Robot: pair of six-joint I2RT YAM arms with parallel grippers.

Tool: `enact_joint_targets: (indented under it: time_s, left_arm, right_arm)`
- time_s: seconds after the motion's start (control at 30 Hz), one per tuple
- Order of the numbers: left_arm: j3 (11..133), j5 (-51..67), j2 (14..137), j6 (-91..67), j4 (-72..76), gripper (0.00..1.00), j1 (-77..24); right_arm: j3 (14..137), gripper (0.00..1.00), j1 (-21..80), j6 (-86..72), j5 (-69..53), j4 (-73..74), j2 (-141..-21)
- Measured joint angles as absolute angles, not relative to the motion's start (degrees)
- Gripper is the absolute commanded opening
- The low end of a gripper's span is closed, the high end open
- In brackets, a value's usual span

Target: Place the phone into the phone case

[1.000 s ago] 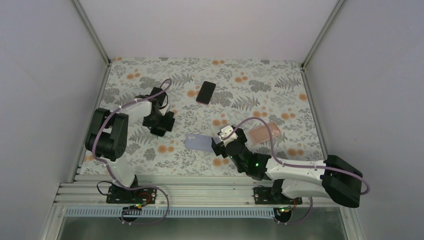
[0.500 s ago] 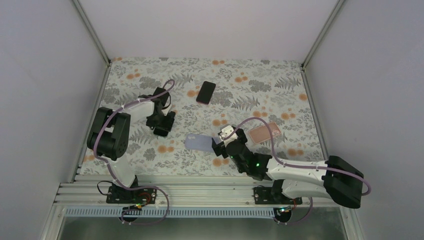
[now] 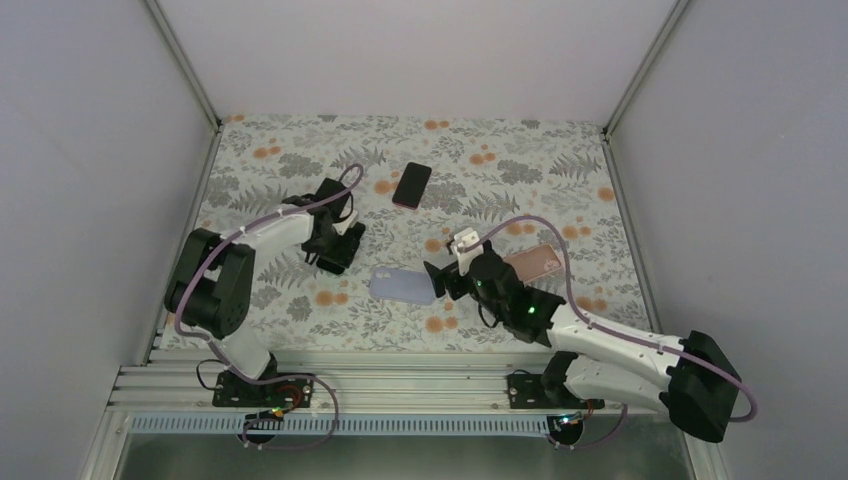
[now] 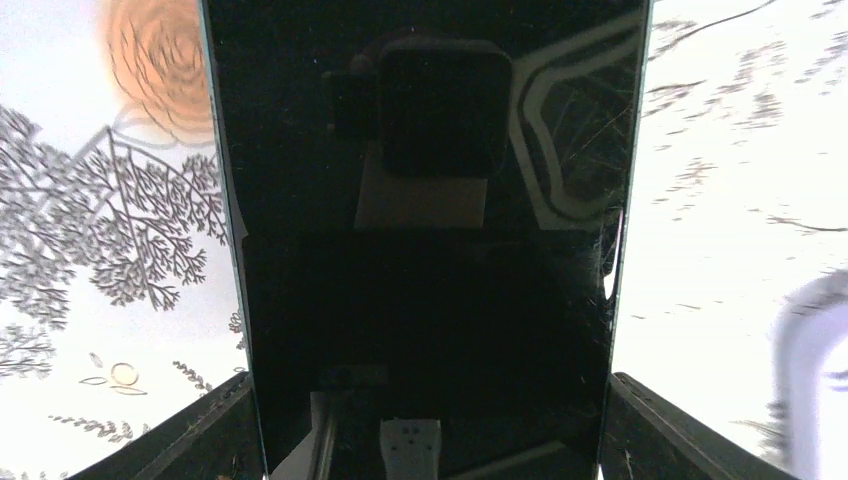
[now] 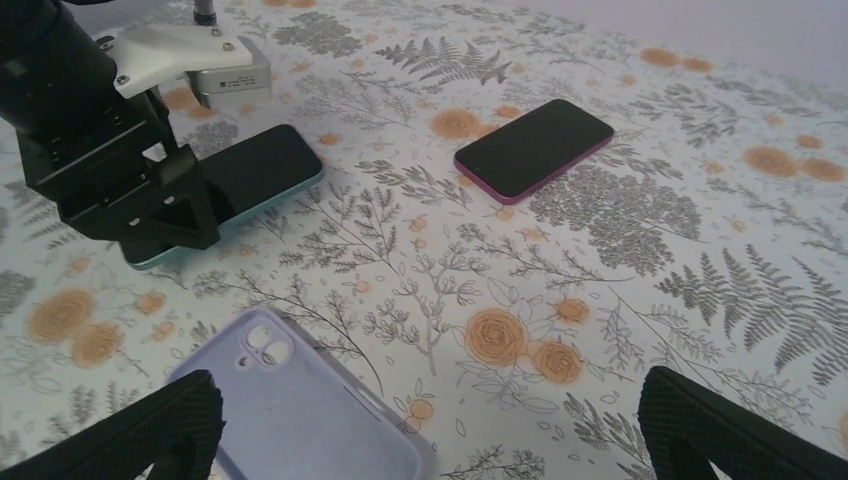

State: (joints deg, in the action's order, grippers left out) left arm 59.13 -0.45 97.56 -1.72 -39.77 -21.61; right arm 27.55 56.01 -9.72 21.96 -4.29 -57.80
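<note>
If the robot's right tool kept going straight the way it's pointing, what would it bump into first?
Most likely the lavender phone case, flat just ahead of the open right tool; depth is unclear. Farther on sits the left tool, gripping a teal-edged phone.

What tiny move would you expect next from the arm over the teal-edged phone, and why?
Probably a slight shift toward the lavender case. The left tool seems to grip the phone by its long edges, the phone looks already lifted a little off the table, and the lavender case lies apart from it, so it must travel there.
</note>
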Motion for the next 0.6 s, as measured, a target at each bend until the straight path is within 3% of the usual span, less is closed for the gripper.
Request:
enact_joint_targets:
  time_s: [0.6]
  left_arm:
    - [59.44,-7.55,82.0,7.62,-36.29,0.59,-43.16]
  right_arm:
    - [43.4,0.98,32.67,-11.94,-19.94,9.96,-63.61]
